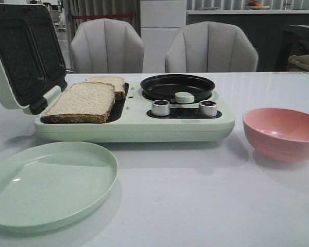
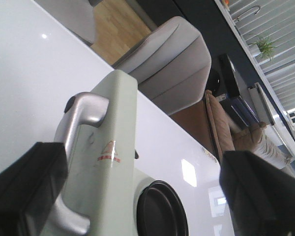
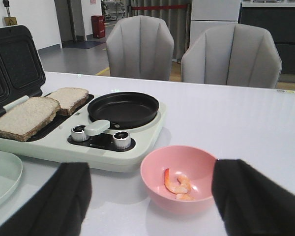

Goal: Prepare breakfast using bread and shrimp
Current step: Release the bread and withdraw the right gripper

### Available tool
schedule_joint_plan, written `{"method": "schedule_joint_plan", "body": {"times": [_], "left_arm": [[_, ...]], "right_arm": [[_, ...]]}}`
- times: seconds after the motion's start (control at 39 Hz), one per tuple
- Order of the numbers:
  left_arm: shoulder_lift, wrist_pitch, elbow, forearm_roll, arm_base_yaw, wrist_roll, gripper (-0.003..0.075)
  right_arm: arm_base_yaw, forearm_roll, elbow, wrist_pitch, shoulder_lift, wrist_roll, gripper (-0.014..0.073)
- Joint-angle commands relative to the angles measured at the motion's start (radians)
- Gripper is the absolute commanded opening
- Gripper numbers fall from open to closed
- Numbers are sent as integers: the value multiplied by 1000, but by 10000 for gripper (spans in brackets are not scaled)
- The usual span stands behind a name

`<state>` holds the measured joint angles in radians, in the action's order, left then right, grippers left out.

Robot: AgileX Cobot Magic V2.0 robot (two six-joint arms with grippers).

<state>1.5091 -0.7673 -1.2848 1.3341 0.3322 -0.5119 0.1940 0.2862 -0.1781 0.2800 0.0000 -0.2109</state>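
Observation:
Two bread slices lie on the open sandwich plate of the pale green breakfast maker (image 1: 134, 126): a near slice (image 1: 82, 102) and a far slice (image 1: 109, 84), also in the right wrist view (image 3: 22, 115) (image 3: 69, 98). The shrimp (image 3: 178, 184) lie in the pink bowl (image 3: 179, 174); from the front their bowl (image 1: 283, 133) hides them. The black frying pan (image 1: 177, 85) is empty. My right gripper (image 3: 150, 206) is open, short of the bowl. My left gripper (image 2: 137, 196) is open beside the raised lid's silver handle (image 2: 76, 132). Neither gripper shows in the front view.
A pale green plate (image 1: 46, 182) lies at the front left of the white table (image 1: 206, 200). The maker's lid (image 1: 23, 51) stands open at the back left. Two knobs (image 1: 160, 107) (image 1: 207, 107) face forward. Two grey chairs (image 1: 107, 46) (image 1: 211, 47) stand behind the table.

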Motion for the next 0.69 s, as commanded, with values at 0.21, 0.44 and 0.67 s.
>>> {"method": "schedule_joint_plan", "body": {"times": [0.21, 0.44, 0.67], "left_arm": [[81, -37, -36, 82, 2, -58, 389], [156, -77, -36, 87, -20, -78, 351], [218, -182, -36, 131, -39, -157, 351]], "right_arm": [[0, 3, -26, -68, 12, -2, 605], [0, 3, -26, -68, 12, -2, 605], [0, 3, -26, -68, 12, -2, 605]]}}
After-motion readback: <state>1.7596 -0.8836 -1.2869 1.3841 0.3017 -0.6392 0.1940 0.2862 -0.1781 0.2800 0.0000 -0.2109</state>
